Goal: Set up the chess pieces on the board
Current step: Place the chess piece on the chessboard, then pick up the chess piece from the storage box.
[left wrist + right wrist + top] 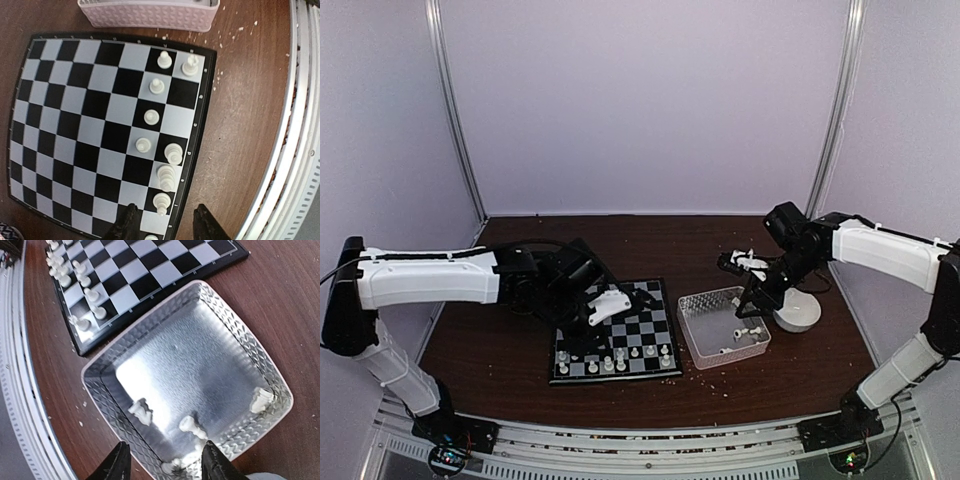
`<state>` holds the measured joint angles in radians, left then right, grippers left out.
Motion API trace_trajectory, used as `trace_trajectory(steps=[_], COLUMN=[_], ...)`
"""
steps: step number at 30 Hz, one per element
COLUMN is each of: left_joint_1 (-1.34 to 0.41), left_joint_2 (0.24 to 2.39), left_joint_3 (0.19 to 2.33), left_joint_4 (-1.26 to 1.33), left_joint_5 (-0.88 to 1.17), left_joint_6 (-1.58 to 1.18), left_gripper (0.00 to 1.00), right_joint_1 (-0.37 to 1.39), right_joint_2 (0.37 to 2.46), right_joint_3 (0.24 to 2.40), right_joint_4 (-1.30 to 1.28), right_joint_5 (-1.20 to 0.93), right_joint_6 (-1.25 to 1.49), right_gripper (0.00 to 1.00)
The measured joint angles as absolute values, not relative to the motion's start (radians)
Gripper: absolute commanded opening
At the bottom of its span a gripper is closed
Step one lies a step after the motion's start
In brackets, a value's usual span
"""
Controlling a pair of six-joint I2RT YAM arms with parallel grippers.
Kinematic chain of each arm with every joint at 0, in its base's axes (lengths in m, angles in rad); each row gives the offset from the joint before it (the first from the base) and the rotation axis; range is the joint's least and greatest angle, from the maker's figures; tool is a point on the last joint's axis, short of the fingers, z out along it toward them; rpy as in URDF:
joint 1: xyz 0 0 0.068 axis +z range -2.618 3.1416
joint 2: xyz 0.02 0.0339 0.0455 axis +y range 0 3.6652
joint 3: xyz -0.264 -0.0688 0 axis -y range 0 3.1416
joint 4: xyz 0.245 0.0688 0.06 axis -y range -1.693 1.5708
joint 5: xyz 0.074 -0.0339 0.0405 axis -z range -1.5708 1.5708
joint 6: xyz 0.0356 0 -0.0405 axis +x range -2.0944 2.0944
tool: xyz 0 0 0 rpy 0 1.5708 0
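The board [75, 125] lies flat, with white chess pieces [173, 152] standing in two short rows along its near edge [620, 360]. My left gripper [166, 220] hovers open over the left end of that row [572, 350]. One piece [161, 203] stands just ahead of its fingertips, and another shows at the frame's bottom between them, touching neither. My right gripper [165, 452] hangs open above the clear tray [230, 325], holding nothing [748, 308]. Loose pieces lie in the tray: one on its side [141, 411], one under the jaws [192, 426], one in the far corner [261, 400].
The tray [695, 300] sits just right of the board [655, 315]. A white round dish [797, 312] stands right of the tray. Pale crumbs are scattered on the brown table around the tray. A metal rail runs along the table's near edge [300, 150].
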<state>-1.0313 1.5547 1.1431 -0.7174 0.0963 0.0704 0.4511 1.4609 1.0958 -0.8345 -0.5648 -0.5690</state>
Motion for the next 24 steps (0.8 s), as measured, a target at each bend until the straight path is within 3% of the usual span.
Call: trace_trajectory(steps=[9, 24], left_joint_1=[-1.031, -1.029], left_joint_2=[1.491, 1.485], left_joint_3=[1.254, 1.181], left_joint_4=[-0.657, -0.358], left_joint_5=[0.085, 0.082], left_joint_6=[0.078, -0.089], left_gripper=[0.41, 0.45], right_joint_1=[0.513, 0.638], right_joint_2=[1.606, 1.786], right_joint_3=[1.191, 1.217], right_joint_4=[-0.962, -0.975], right_joint_5=[-0.297, -0.024], right_joint_6=[-0.704, -0.836], right_gripper=[0.41, 0.41])
